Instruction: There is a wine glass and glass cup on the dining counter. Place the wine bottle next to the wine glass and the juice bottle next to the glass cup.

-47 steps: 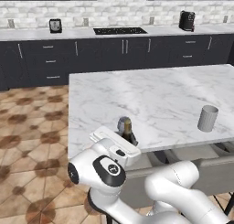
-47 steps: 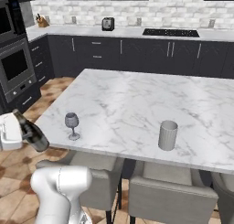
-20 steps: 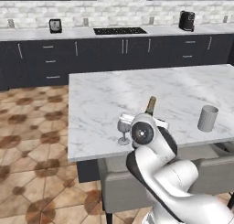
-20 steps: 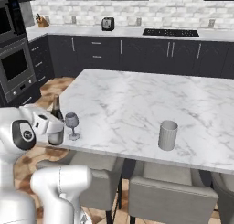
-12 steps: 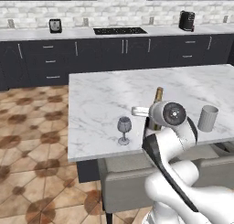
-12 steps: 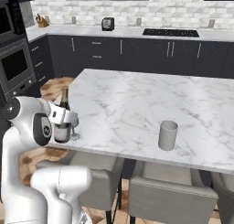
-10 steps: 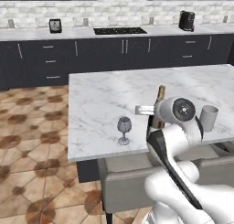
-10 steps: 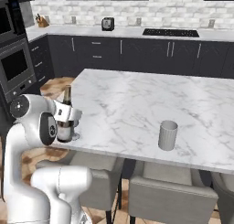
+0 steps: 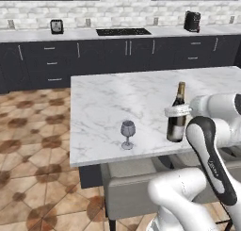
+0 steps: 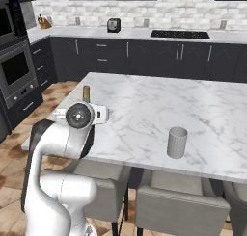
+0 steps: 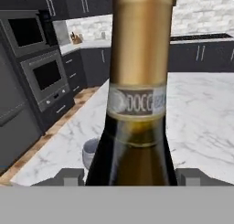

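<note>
Table (image 9: 108, 98), mid-frame: white marble. Wine bottle (image 9: 177, 114) upright right of centre, base at or just above the top. Tool (image 9: 178, 111) clamped on its shoulder. Wine glass (image 9: 127, 133) lower centre, near it. Step: setting the bottle by the glass. Next, likely: lower fully, release, withdraw without tipping either.

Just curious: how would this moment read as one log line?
tool: shut on wine bottle | bottle: upright on dining counter | beside: wine glass
</note>
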